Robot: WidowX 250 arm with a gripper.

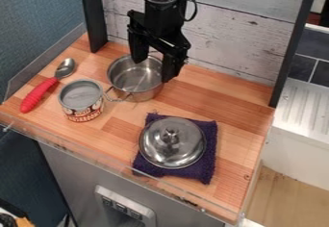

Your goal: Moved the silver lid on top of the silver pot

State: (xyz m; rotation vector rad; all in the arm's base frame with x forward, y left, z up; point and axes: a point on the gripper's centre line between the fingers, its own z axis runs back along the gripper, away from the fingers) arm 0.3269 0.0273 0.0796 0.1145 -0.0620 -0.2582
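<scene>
Fetching the lid (160,149) seems the step in hand: the jaws, spread and empty, should rise and come toward the camera, over its knob (170,135). The arm (162,14) hangs steeply, jaws down at the pot (133,82); the lid lies camera-side of them on the cloth (205,172).

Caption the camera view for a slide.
Open gripper over the silver pot, silver lid resting on a purple cloth.
</scene>
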